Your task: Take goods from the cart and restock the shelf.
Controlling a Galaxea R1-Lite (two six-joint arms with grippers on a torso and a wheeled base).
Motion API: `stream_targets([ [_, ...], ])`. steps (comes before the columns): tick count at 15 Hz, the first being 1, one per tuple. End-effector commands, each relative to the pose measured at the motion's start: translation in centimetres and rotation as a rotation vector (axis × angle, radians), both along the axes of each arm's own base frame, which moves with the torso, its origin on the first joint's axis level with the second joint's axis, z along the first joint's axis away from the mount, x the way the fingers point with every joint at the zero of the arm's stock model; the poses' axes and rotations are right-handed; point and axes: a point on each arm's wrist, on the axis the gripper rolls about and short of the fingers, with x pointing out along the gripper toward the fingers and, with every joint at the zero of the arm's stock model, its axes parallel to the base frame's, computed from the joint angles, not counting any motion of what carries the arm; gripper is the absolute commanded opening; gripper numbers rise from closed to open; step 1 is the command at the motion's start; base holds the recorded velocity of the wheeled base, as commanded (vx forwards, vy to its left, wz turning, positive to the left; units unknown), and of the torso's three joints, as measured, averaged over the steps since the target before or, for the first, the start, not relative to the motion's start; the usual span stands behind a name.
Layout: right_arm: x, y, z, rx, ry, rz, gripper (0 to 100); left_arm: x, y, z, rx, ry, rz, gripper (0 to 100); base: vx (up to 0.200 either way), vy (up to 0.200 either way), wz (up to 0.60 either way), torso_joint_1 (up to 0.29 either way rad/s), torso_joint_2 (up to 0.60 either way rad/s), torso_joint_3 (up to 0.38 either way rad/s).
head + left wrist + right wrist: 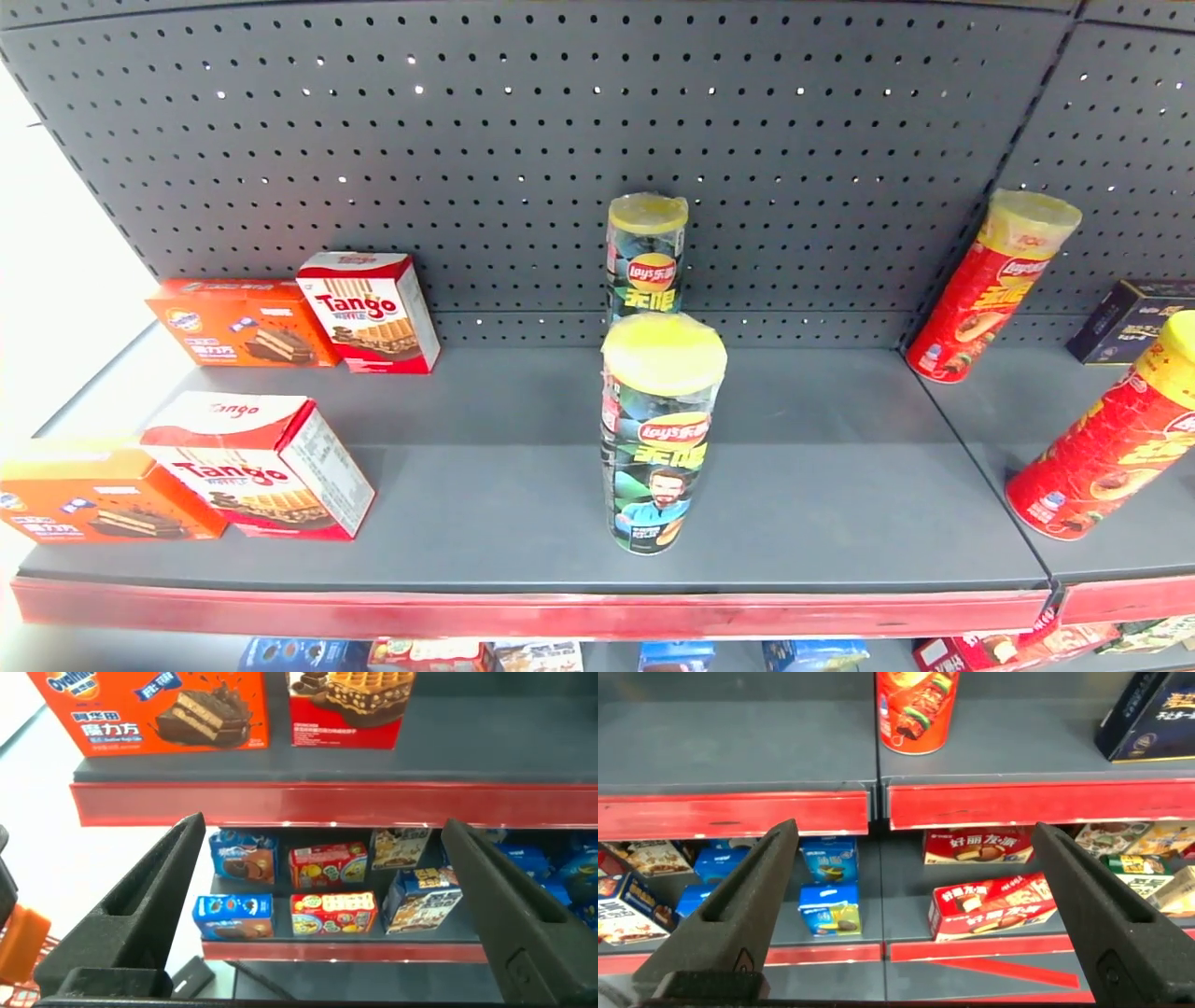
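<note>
You face a dark grey metal shelf (822, 467), flat and matt, backed by a perforated grey panel (467, 140) and edged with a glossy red front strip (523, 611). At its middle stand two upright cardboard tubes, the front green chip can (661, 467) and, straight behind it, the rear green chip can (646, 266). Each is capped by a yellow plastic lid.

To the left sit rectangular cartons. The rear orange cake box (243, 322) is just beside the rear red-and-white wafer box (369, 313), and the front orange cake box (98, 495) is just beside the front red-and-white wafer box (261, 467). In the bay to the right are the rear red chip can (994, 285), the front red chip can (1106, 448) and a dark navy box (1130, 322).

Your left gripper (322, 829) has its black wedge-shaped fingers (131, 924) spread wide with nothing between them. An orange cake box and a wafer box sit on the shelf beyond the tips, clear of both fingers. Small colourful snack boxes (327, 887) on the tier below show between the fingers.

Your right gripper (917, 829) is likewise wide open and empty. One red chip can, which of the two I cannot tell, stands on the shelf beyond the fingertips, roughly centred between them and untouched.
</note>
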Motion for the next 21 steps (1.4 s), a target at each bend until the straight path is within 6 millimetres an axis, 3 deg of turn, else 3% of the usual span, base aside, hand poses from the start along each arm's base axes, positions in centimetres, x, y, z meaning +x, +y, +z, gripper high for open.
stream_targets([
  [1,0.01,0.00,0.01,0.000,0.001,0.000,100,0.01,0.00,0.00,0.002,0.002,-0.001,100,0.000,0.000,0.00,0.000,0.00,0.000],
  [21,0.02,0.00,0.01,-0.002,0.002,0.000,100,0.00,0.00,-0.02,0.002,0.002,0.002,100,0.000,0.000,0.00,0.000,0.00,0.000],
])
